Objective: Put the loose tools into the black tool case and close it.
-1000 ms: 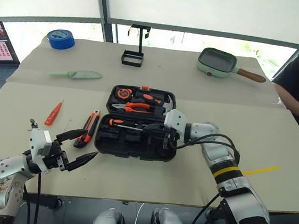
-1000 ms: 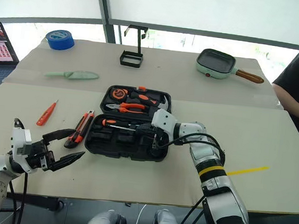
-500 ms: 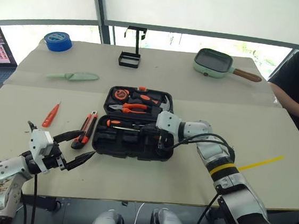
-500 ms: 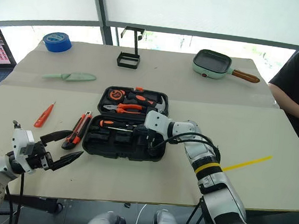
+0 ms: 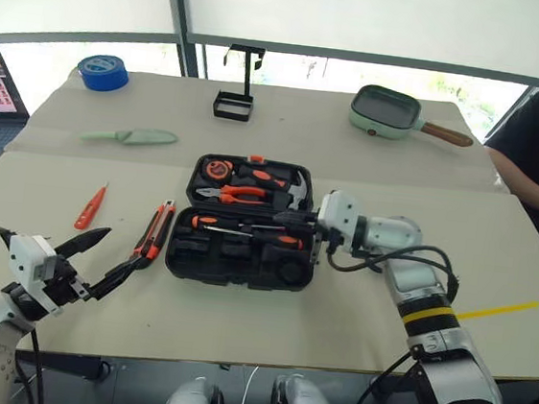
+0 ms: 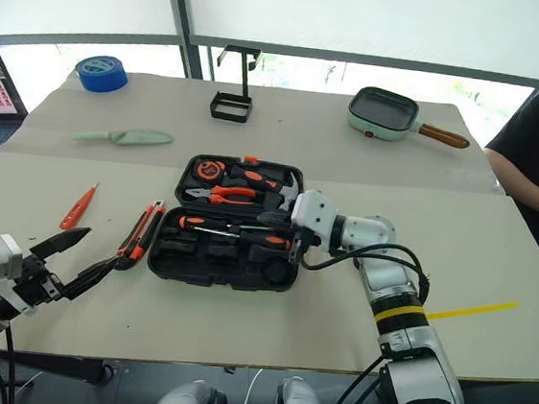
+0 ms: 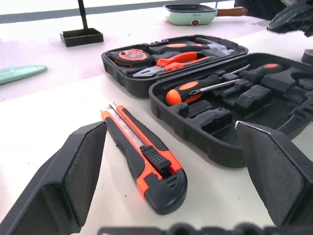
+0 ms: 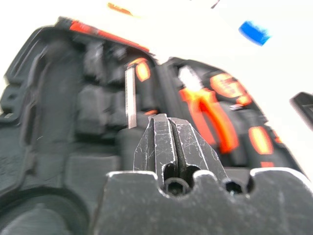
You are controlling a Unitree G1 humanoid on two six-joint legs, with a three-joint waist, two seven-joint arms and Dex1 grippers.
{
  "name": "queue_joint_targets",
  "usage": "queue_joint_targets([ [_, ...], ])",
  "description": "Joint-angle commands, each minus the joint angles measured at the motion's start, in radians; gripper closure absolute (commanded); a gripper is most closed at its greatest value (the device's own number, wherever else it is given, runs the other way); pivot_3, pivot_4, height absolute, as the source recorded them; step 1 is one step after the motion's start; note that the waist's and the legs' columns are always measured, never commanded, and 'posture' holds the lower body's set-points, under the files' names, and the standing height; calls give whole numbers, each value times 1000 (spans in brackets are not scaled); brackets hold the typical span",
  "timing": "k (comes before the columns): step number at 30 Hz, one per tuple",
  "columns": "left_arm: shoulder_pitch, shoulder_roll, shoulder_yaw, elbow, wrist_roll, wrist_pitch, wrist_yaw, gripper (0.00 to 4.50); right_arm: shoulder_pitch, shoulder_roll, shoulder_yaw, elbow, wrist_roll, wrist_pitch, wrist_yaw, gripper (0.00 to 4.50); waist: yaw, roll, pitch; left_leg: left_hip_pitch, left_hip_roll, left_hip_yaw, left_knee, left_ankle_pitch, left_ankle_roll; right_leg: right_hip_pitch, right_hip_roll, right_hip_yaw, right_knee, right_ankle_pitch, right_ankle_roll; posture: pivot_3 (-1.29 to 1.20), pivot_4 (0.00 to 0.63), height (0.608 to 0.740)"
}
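**Two tools left outside the open case**

Bright window light fell across the pale worktop (image 5: 235,343), where the black plastic hinged tool case (image 5: 248,221) lay open near the middle, its far half holding pliers and a tape measure, its near half showing a black-and-orange screwdriver (image 5: 233,225) seated in a moulded slot. A second one (image 5: 280,241) lay beside the right tool (image 5: 315,244), whose fingers were pressed shut with nothing between them, hanging just over the right end of the near tray; I judged it had no more business there than leaving the tool it was next to.

Left of the case, just beside it, lay the black-and-orange utility knife (image 5: 153,233), and farther left the slim all-orange screwdriver (image 5: 92,206), both flat and apart from each other. The left tool (image 5: 90,258) stood with fingers spread wide and empty, near the worktop's near-left edge, aimed toward the knife, probably lined up for that pick. The case must stay open until both are inside.

No brand or lettering could be read on any item.
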Motion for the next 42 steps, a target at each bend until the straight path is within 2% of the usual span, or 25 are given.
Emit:
queue_joint_targets([
  [1,-31,5,-40,-42,-13,-11,-39,0,-17,47,25,3,10,99,-10,4482,-1,0,0,0,0,0,0,0,0,0,0,0,0,0,0,0,150,740],
  [9,-82,16,-97,-67,-11,25,-46,0,-90,98,107,135,-100,140,-33,4482,-3,0,0,-1,0,0,0,1,-1,0,1,-1,0,1,-2,0,150,740],
  [17,-79,8,-111,-86,-10,39,-34,0,-135,136,108,48,-93,232,-44,4482,-4,0,0,-2,0,0,0,1,-1,-1,1,-1,0,1,-2,0,150,740],
  [22,-77,5,-114,-94,-8,45,-28,0,-149,139,153,42,-137,313,-47,4482,-4,0,0,-2,0,0,0,1,-1,-1,1,-1,0,1,-2,0,150,740],
  [30,-67,3,-117,-94,-6,38,-22,0,-156,105,233,82,-246,398,-62,4482,-4,0,0,-1,0,0,0,1,-2,-1,0,-1,0,1,-2,0,150,740],
  [32,-65,3,-119,-93,-5,38,-21,0,-151,101,230,74,-250,417,-67,4482,-2,0,0,0,0,0,0,-2,-6,0,0,-1,0,0,-1,0,150,740],
  [42,-68,3,-117,-79,-1,29,-21,0,-107,8,212,-5,-238,528,-45,4482,32,0,0,-1,-1,-1,0,-2,-6,0,-1,-1,0,0,-1,0,150,740],
])
